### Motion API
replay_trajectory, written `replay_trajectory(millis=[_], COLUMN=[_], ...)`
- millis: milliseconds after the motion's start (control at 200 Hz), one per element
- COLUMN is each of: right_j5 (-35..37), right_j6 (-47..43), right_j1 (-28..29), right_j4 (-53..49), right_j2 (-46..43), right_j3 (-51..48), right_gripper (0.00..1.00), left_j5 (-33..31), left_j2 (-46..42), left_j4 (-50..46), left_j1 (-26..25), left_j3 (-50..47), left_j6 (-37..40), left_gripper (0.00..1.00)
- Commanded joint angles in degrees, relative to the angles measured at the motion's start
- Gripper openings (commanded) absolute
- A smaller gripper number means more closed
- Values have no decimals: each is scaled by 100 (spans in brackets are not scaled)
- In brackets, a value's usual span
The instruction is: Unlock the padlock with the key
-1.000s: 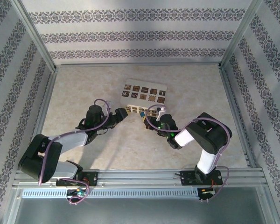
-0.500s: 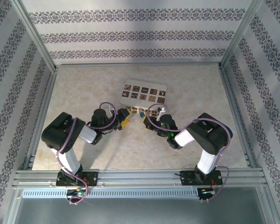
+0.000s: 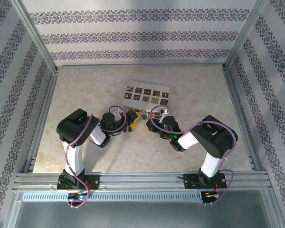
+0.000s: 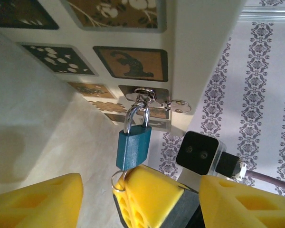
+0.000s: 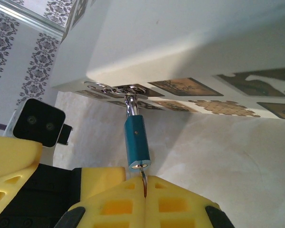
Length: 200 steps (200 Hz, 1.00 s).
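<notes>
A small blue padlock (image 4: 134,147) (image 5: 137,145) (image 3: 146,115) hangs by its steel shackle from a metal hasp (image 4: 145,93) on the front of a white box. My right gripper (image 5: 145,195) (image 3: 150,123) is shut on the key (image 5: 144,183), just below the lock. The key's tip sits in the keyhole at the lock's bottom. The key ring (image 4: 118,179) pokes out beside the right fingers (image 4: 154,194). My left gripper (image 4: 137,209) (image 3: 131,121) is open, its yellow fingers (image 4: 33,204) wide apart either side of the right gripper and below the padlock, touching neither.
The white box (image 3: 146,97) carries brown patterned tiles and lies mid-table, just beyond both grippers. A flat metal plate sticks out from the hasp. The two wrists are crowded close together at the lock. Aluminium frame rails and patterned walls enclose the table.
The left arm has folded in, bringing its gripper rightward up to the padlock beside the right gripper. The right arm has hardly moved.
</notes>
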Motion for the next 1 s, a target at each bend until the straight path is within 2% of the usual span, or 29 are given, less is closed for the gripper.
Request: replay_trajectory(millis=[0, 994], right_j5=[-121, -174], right_j6=[71, 554], right_j1=[95, 90], right_j4=[68, 24], right_j2=[-178, -271], right_j3=[80, 164], right_gripper=[0, 0], left_j5=[-90, -298], left_j2=[151, 619], left_j4=[411, 414], left_j1=[-101, -256], left_j3=[199, 724], left_j6=[-113, -294], left_gripper=[63, 37])
